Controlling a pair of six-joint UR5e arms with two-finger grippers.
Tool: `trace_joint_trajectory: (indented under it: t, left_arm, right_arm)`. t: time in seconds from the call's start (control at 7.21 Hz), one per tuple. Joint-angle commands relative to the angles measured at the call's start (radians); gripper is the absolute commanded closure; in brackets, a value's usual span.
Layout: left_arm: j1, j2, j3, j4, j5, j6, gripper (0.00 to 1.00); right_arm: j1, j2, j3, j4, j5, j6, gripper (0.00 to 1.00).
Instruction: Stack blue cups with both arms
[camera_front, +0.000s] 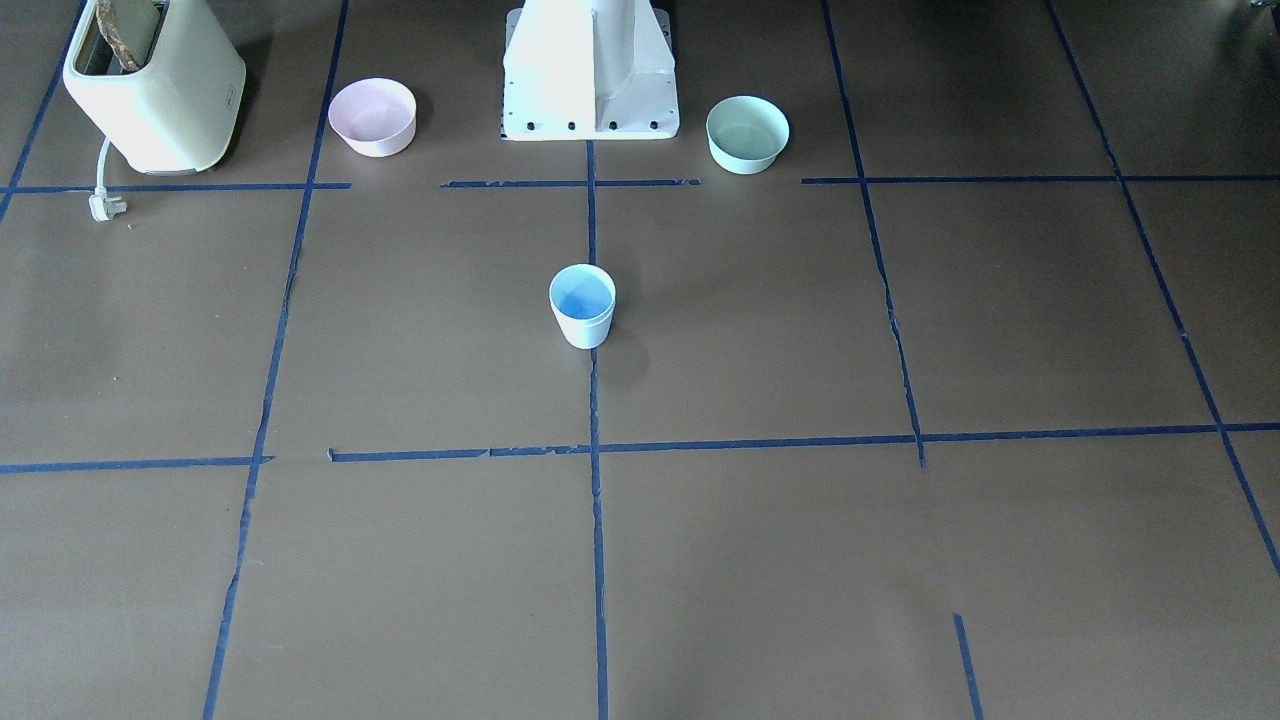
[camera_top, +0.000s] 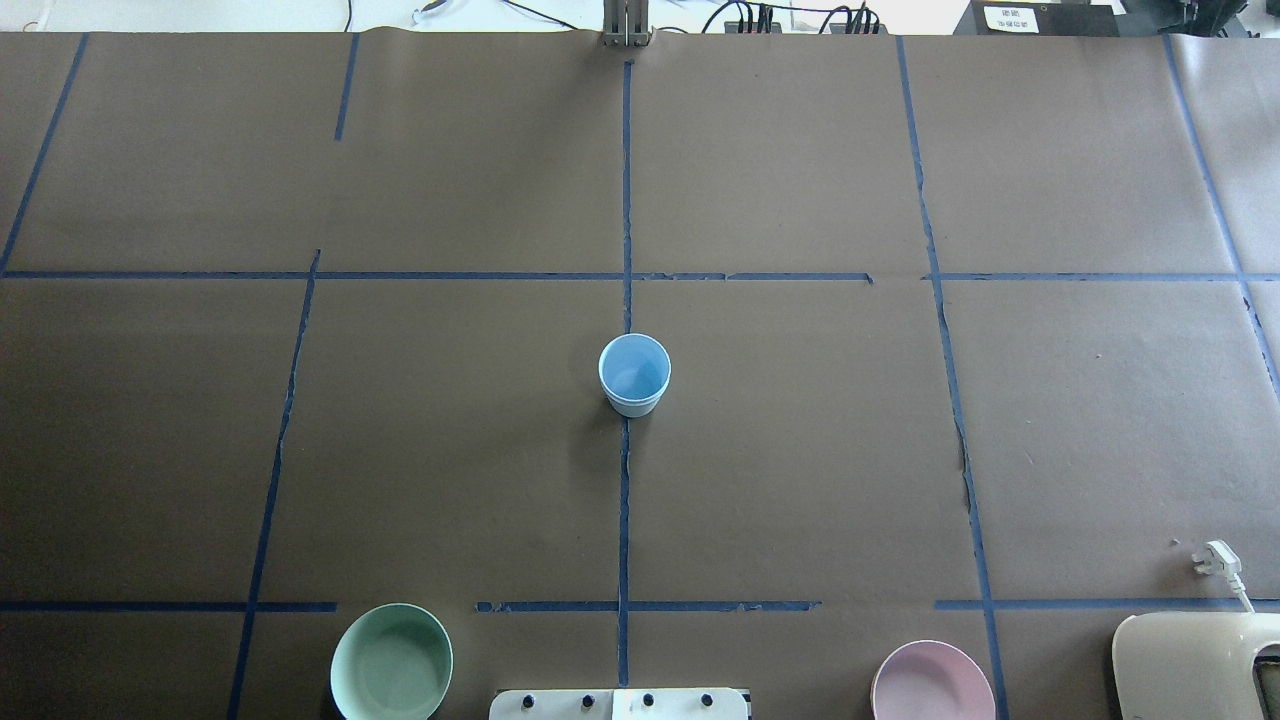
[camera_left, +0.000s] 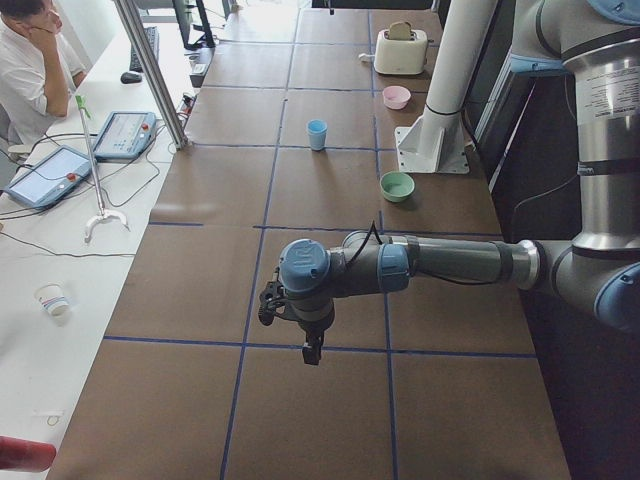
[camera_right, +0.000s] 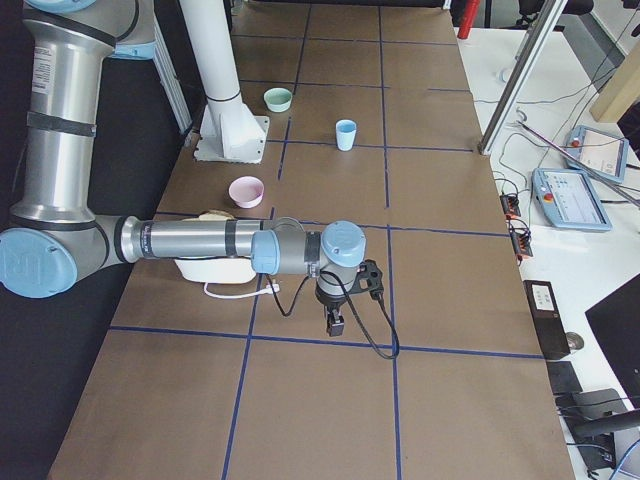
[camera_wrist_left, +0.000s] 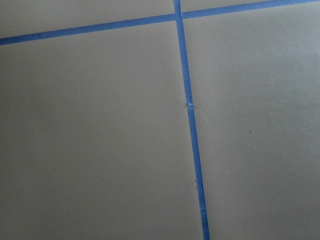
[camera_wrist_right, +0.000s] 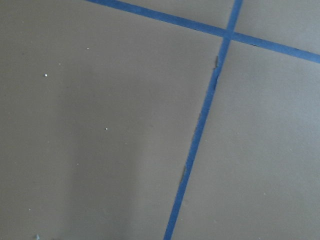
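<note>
**Item 1, blue cup** (camera_top: 634, 375): you will find it upright, mouth up, in the middle of the table (camera_top: 800, 450). It stands on the centre tape line (camera_top: 623, 520), well apart from both bowls. Only one cup outline shows. Whether a second sits nested inside it cannot be told.

**Item 2, left arm** (camera_left: 440, 262): it is stretched level over the table's left end. The left gripper (camera_left: 312, 352) points down above the surface, far from the cup. The cup is not in its claw. Only a side view catches the claw, so you cannot tell how wide it stands. Its wrist camera gives you brown table and crossed tape only.

**Item 3, right arm** (camera_right: 200, 240): it is stretched level over the right end. The right gripper (camera_right: 335, 325) points down, equally far from the cup and not holding it. Its opening cannot be told either.

**Item 4, bowls:** the mint-green bowl (camera_top: 391, 662) is near left and the pink bowl (camera_top: 932, 685) near right. They sit either side of the white pedestal base (camera_top: 620, 703).

**Item 5, toaster** (camera_top: 1195, 665): it is in the near right corner, with its plug (camera_top: 1215, 557) lying loose on the table just beside it.
</note>
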Motion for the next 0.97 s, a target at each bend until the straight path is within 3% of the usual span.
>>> trace_joint_trajectory:
  t: [0.0, 0.83]
  left_arm:
    - [0.000, -0.002, -0.001, -0.013, 0.004, 0.002, 0.00]
    - [0.002, 0.006, 0.002, -0.017, 0.002, 0.001, 0.00]
  right_arm:
    - [0.034, -0.015, -0.029, 0.001, 0.002, 0.008, 0.00]
    - [0.034, -0.006, -0.050, 0.001, 0.008, 0.008, 0.00]
